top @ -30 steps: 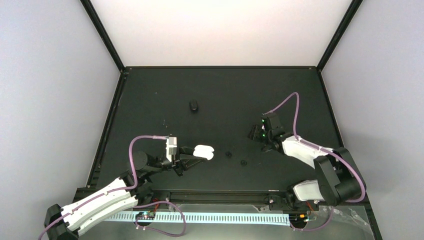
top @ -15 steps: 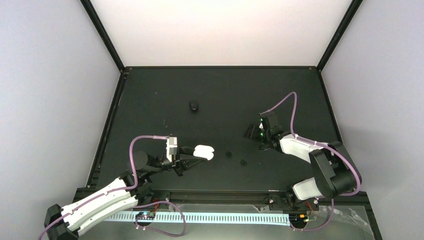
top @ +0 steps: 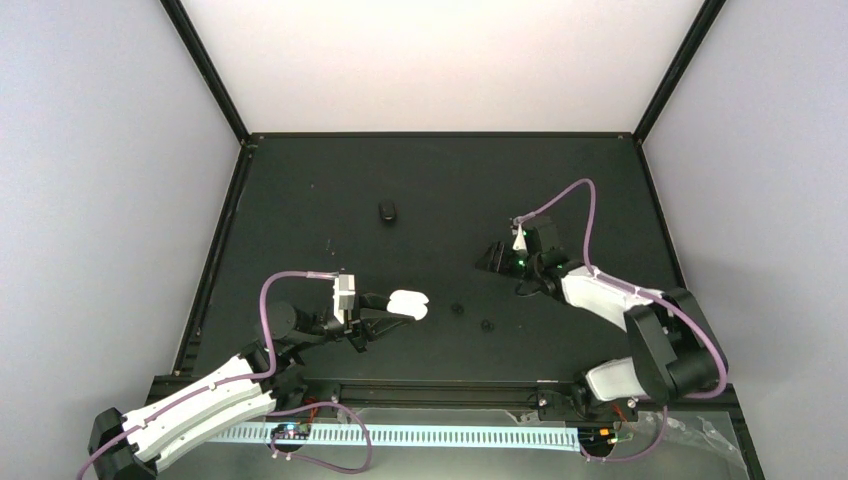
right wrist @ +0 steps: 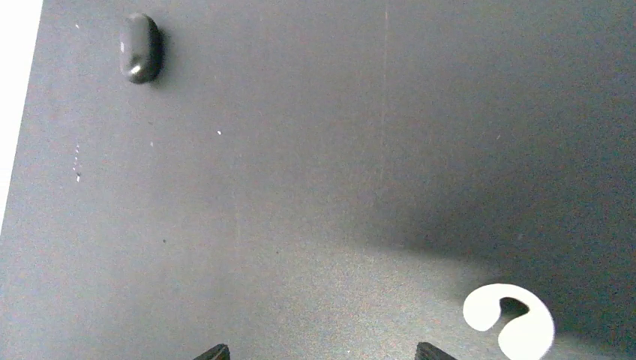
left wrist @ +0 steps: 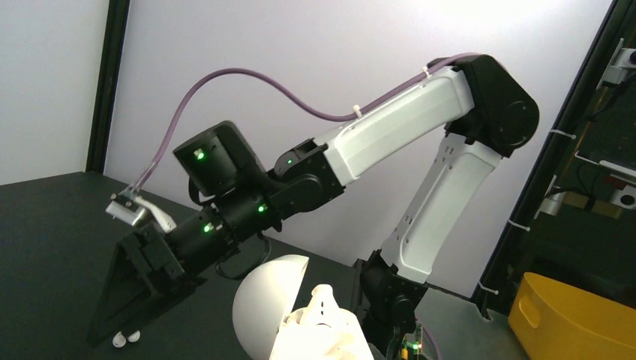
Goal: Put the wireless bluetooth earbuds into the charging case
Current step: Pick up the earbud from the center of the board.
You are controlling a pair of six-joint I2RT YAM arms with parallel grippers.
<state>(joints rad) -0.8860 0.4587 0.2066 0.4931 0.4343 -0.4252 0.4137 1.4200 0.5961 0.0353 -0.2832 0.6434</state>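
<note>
Nothing in the right gripper (top: 490,260), spread wide; crept up-left since a second ago, probably lining up on the white earbud (right wrist: 510,319) at lower right of the wrist view. Clamping the open charging case (top: 408,304) in the left gripper (top: 393,305), centre-left of frame.

My left arm (top: 200,405) and my right arm (top: 600,293) are built alike, with smooth white shells over the long links and rounded matte black housings at the joints. A purple cable (left wrist: 240,72) runs along each, held by a white tie (left wrist: 356,113), and small green lights (left wrist: 199,155) glow on the black wrist blocks of the right one. My right tool (right wrist: 322,352) shows two black fingertips, and a pale grey camera block (top: 344,293) sits on my left wrist.
</note>
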